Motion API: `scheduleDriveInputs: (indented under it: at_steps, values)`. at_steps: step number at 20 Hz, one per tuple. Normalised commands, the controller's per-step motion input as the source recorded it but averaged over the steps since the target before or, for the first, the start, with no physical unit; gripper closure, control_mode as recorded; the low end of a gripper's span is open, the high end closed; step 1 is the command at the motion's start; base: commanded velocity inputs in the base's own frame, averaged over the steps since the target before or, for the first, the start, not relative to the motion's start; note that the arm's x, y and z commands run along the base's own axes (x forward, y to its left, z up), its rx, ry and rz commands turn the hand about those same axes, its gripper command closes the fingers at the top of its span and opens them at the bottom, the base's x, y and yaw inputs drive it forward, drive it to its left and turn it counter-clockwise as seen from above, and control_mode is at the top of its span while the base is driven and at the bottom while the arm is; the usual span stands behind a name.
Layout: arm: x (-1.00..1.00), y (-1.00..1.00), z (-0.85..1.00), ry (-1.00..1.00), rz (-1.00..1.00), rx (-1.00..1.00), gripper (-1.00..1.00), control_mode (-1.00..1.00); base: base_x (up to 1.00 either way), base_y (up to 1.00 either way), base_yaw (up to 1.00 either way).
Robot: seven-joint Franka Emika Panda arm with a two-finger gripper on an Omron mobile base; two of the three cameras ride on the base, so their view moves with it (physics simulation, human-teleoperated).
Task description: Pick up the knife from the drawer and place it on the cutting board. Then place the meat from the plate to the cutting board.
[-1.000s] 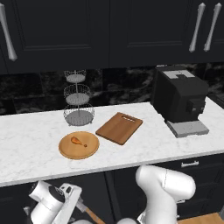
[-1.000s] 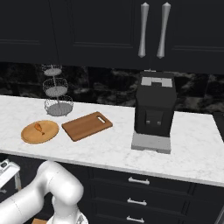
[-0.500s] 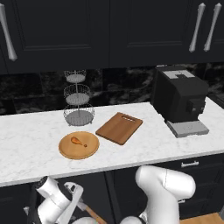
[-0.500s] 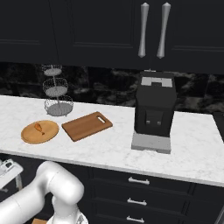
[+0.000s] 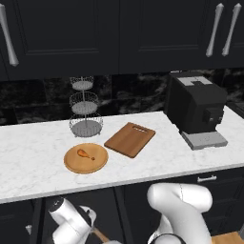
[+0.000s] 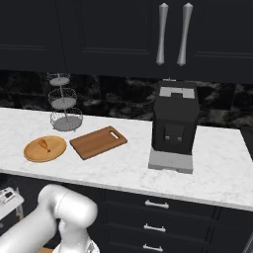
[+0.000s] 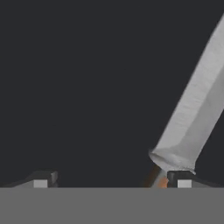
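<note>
Counter (image 5: 28, 157) of white marble carries everything the second half of my job needs, so nothing up there has to move yet. The black coffee machine (image 5: 195, 107) stands at its right end, well apart from the rest. The rectangular cutting board (image 5: 130, 139) lies bare near the middle, slot handle toward the wall, ready to receive both items. Just beside it on the left sits the round wooden plate (image 5: 86, 158), and the small chicken drumstick (image 5: 84, 153) rests on it; a three-tier wire basket stand (image 5: 85, 113) rises behind the plate.

I am working below the counter edge, down in the dark drawer (image 7: 78, 87), because the knife (image 7: 192, 118) is the first thing to fetch. In the hand view its grey blade slants up to the right over the drawer's dark floor, with the brown handle starting right at my right fingertip. My gripper (image 7: 111, 178) is spread wide and holds nothing; the knife sits off to one side, not centred between the tips, so I judge I need to shift toward it before closing.

Compared with half a second ago, my wrist has sunk lower in the left base view, nearer the bottom edge, while the counter items have stayed where they were.
</note>
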Motion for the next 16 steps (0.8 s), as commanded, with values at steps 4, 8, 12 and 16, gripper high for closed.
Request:
scheduleDriveInputs:
  at_steps: [4,8,12,16]
  values:
    - [0.0,-0.5,0.04,0.0,0.01,0.13,-1.0,-1.0,0.0,0.0,0.0]
    - [0.0,-0.48,0.08,0.0,0.01,0.12,-1.0,-1.0,0.0,0.0,0.0]
    - [0.0,-0.27,0.02,0.0,0.07,0.13,-1.0,-1.0,0.0,0.0,0.0]
    - [0.0,-0.09,-0.01,0.0,0.13,0.13,-1.0,-1.0,0.0,0.0,0.0]
